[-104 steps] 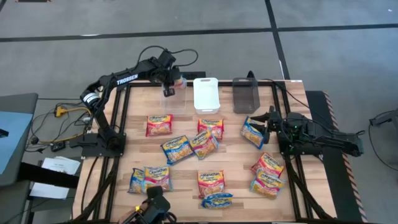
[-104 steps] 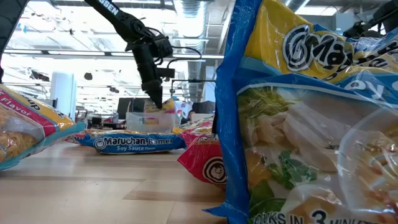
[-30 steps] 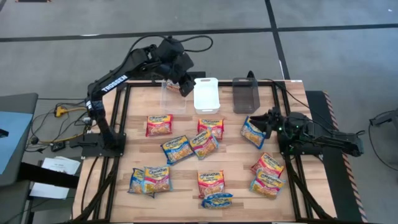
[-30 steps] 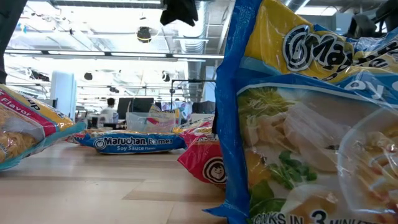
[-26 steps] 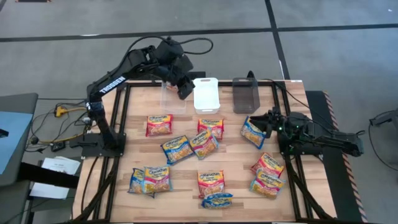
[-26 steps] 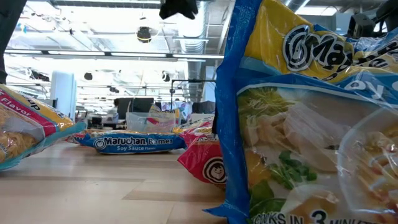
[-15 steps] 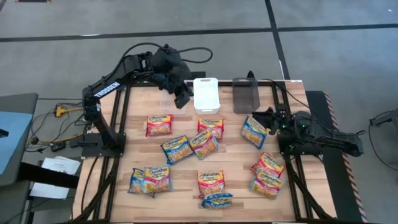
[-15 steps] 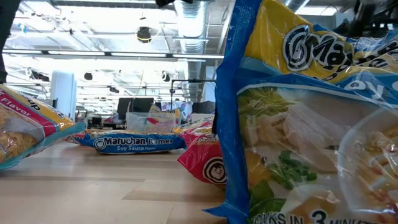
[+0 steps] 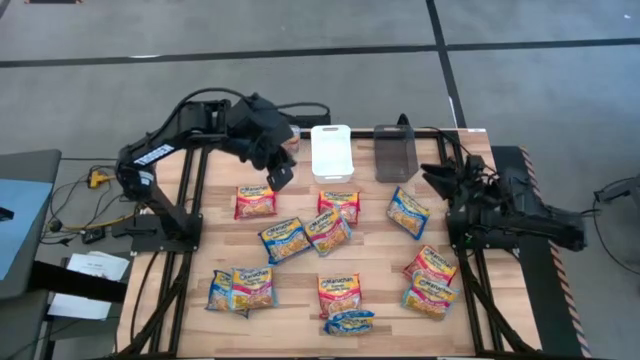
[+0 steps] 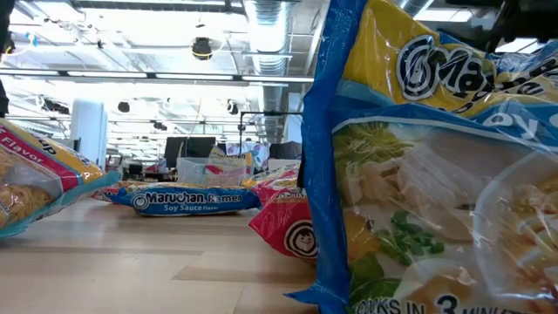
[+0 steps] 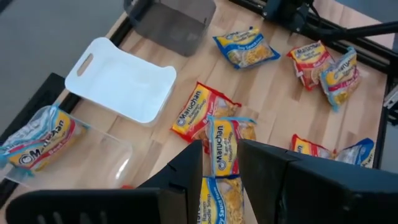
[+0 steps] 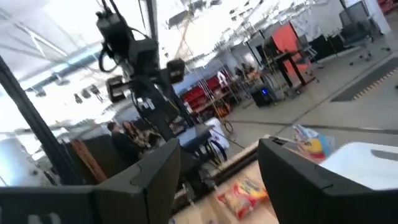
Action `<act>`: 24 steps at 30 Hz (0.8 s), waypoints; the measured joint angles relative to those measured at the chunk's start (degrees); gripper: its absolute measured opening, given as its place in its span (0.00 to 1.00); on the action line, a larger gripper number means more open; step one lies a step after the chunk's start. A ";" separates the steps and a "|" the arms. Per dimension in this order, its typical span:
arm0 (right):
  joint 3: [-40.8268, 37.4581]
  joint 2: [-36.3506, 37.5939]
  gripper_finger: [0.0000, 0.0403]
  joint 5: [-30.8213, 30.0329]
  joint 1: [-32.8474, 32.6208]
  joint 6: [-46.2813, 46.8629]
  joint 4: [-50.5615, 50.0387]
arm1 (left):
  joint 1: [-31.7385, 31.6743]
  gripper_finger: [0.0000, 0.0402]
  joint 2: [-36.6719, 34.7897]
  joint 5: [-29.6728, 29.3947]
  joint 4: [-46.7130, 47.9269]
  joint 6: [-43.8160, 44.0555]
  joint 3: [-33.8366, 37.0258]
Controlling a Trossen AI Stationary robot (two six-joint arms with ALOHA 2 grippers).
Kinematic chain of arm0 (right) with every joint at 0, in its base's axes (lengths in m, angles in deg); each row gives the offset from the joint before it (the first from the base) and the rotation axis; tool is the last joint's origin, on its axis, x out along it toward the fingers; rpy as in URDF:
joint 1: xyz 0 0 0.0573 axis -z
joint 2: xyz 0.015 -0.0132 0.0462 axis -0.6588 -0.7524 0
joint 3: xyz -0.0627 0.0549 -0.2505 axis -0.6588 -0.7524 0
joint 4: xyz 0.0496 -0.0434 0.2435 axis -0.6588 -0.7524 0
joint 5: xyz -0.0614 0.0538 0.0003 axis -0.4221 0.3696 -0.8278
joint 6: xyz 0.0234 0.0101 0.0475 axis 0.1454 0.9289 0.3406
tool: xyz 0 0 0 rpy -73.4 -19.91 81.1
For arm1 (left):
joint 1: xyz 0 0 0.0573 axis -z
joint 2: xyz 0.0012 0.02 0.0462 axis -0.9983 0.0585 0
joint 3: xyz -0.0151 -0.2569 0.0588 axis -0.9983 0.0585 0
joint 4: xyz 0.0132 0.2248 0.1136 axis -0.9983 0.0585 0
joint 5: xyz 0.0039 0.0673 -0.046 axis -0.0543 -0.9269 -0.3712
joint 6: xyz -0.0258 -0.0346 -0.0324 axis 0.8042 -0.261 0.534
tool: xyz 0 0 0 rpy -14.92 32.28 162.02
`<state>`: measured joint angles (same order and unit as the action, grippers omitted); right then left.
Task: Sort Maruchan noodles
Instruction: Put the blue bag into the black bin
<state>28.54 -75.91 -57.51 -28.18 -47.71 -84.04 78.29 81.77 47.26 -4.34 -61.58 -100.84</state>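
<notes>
Crinkly yellow Maruchan noodles lie scattered across the surface; one sits in the clear bin. Left gripper hovers empty, fingers parted — next pick, probably the pink packet below. Right gripper is spread wide, empty.

In the low view a blue-edged noodle packet fills the three o'clock half, cut off by the picture's edges and hiding the counter behind it; a pink-edged packet is cropped at nine o'clock. The clear bin far back is small, its contents unreadable. In the right wrist view the room beyond is blurred, and the packet near six o'clock shows no legible print. In the left wrist view the dark fingers cover part of a packet.
</notes>
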 joint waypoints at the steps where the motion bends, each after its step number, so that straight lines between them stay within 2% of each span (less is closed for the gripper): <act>1: 1.63 -1.02 0.60 0.00 0.22 -0.56 -2.45 | 0.74 0.22 -0.19 -0.78 0.09 0.23 0.00; 11: 20.02 -15.43 0.60 -0.16 3.42 -4.09 -39.26 | 7.40 0.22 -3.01 -11.16 3.20 4.45 2.38; 17: 25.85 -22.89 0.60 0.24 3.63 -2.10 -51.36 | 10.92 0.22 -3.54 -16.17 4.68 8.38 4.71; 24: 27.12 -28.88 0.60 0.29 3.62 2.30 -60.06 | 13.92 0.22 -3.70 -19.98 4.36 11.24 9.96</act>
<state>55.65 -104.78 -57.22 -24.56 -45.41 -144.09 92.21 78.07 27.28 0.02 -50.34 -90.88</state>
